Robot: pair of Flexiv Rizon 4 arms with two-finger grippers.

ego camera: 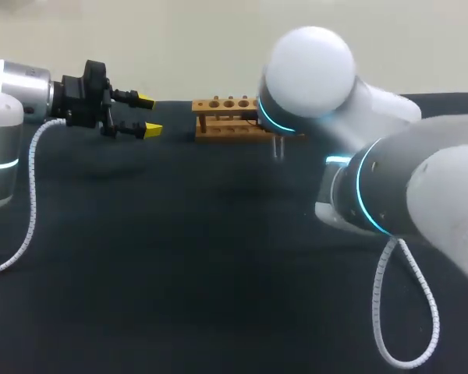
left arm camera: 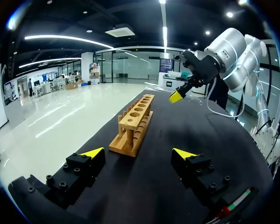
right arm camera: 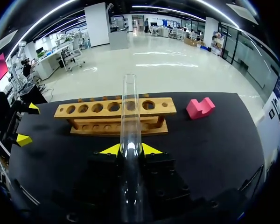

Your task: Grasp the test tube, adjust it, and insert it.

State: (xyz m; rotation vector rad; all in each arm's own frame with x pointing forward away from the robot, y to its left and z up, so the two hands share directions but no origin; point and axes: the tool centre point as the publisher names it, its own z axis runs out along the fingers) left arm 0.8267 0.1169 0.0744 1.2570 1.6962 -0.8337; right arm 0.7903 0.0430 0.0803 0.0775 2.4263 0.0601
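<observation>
The right gripper [right arm camera: 129, 150] clamps a clear glass test tube [right arm camera: 129, 107] mid-length, just nearside of the pale wooden holed rack [right arm camera: 84, 122]. Light, slick, brittle, I'd judge; grip gently there. The left gripper [ego camera: 148, 115], at left, gapes empty.

Long ceiling strips [left arm camera: 60, 36] light the scene brightly from above. The black worktop [ego camera: 179, 273] looks dim, with faint soft shadows. The glass test tube [right arm camera: 130, 121] and the white right arm [ego camera: 308, 66] catch glare.
</observation>
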